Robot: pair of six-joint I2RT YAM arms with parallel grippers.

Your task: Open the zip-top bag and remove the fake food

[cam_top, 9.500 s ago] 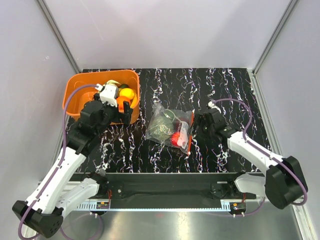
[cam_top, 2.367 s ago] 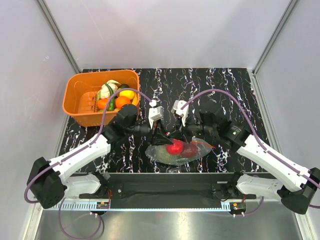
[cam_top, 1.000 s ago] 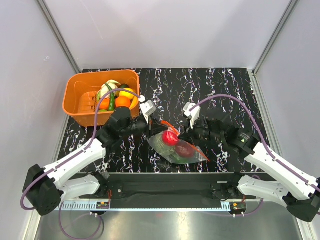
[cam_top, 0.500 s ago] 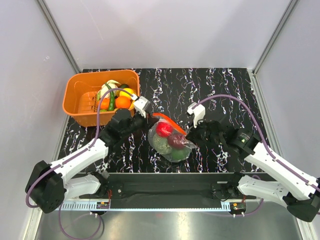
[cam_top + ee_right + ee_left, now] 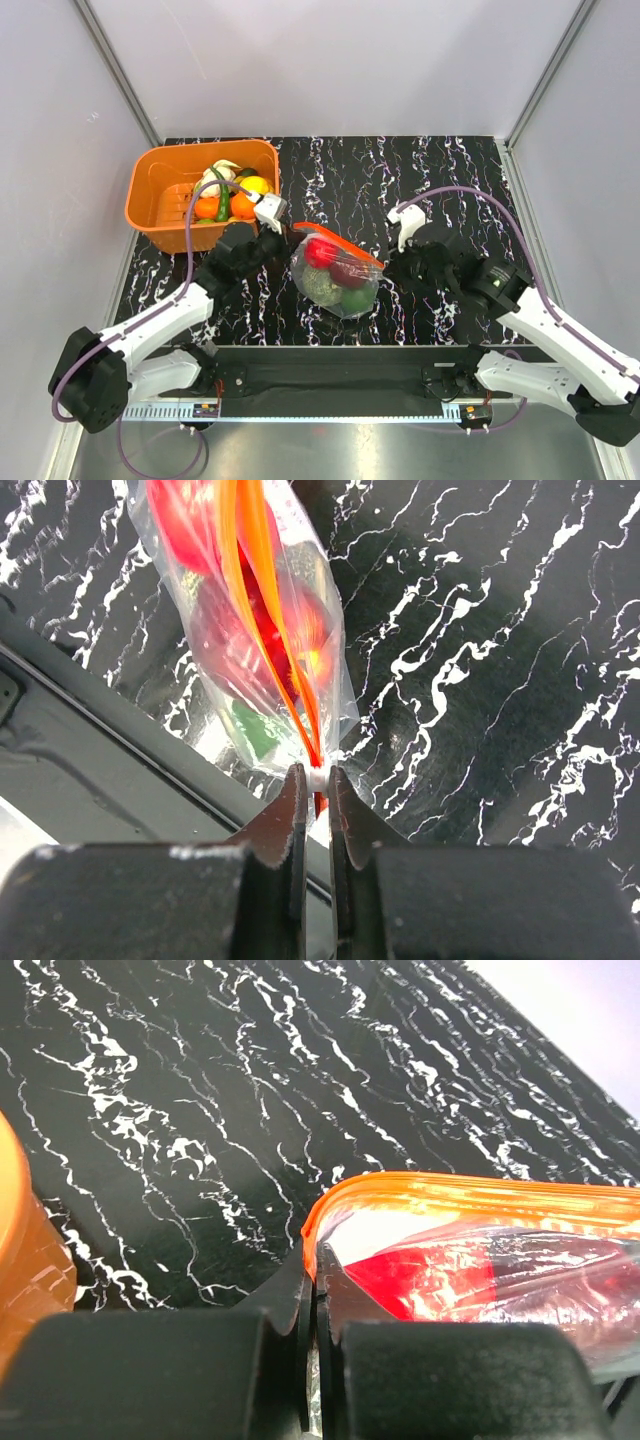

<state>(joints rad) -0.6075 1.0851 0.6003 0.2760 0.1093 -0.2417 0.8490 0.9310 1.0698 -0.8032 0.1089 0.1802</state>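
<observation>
The zip-top bag (image 5: pixel 336 275) hangs between my two grippers above the table's middle, its orange zip strip (image 5: pixel 338 242) on top. Inside are the red ball (image 5: pixel 319 252), the maroon piece (image 5: pixel 347 272) and the green piece (image 5: pixel 355 297). My left gripper (image 5: pixel 287 238) is shut on the bag's left end of the strip; in the left wrist view (image 5: pixel 313 1260) the orange strip (image 5: pixel 450 1192) runs right from the jaws. My right gripper (image 5: pixel 381 268) is shut on the white slider at the strip's right end, seen in the right wrist view (image 5: pixel 317 778) with the bag (image 5: pixel 250 630) beyond.
An orange basket (image 5: pixel 160 200) with orange and yellow fruit balls and a white piece stands at the back left, close behind my left arm. The black marbled table (image 5: pixel 440 180) has a metal rail along its near edge. Grey walls close both sides.
Both grippers have lifted the bag and turned it upright, strip on top. The left gripper has drawn back left and the right gripper right, and the food has slid down into the bag.
</observation>
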